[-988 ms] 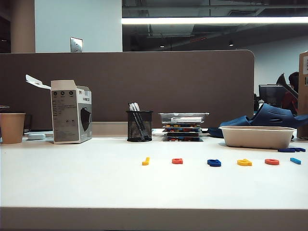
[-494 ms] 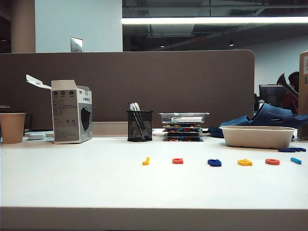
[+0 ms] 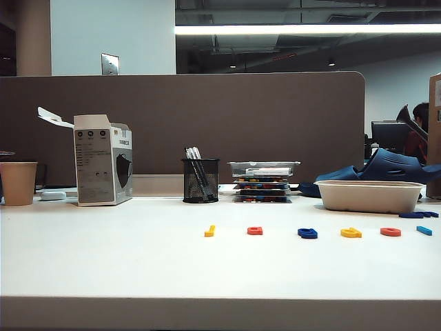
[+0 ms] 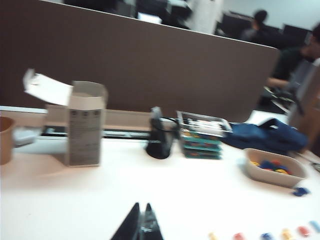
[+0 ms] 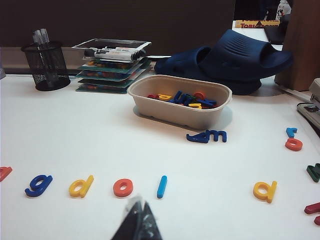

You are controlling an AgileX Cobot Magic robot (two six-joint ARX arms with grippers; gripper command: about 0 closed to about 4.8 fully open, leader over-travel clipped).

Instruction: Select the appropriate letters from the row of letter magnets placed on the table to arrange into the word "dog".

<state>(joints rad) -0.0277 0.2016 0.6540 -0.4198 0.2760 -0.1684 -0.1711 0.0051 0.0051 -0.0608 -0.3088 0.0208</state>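
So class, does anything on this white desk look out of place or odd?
Yes: dark blue rubber clogs sit on the white desk behind the beige tray of letters, odd among stationery. Two dark blue letters also lie loose beside that tray, outside the row.

Letter magnets on the white table (image 5: 75, 135) spell out, in the right wrist view: a dark blue "g" (image 5: 38, 184), yellow "d" (image 5: 81, 186), red "o" (image 5: 123, 187) and light blue "l" (image 5: 162, 186). Farther off lie a dark blue "m" (image 5: 216, 135) and a second yellow "d" (image 5: 265, 190). Print on the white carton (image 3: 102, 160) is illegible.
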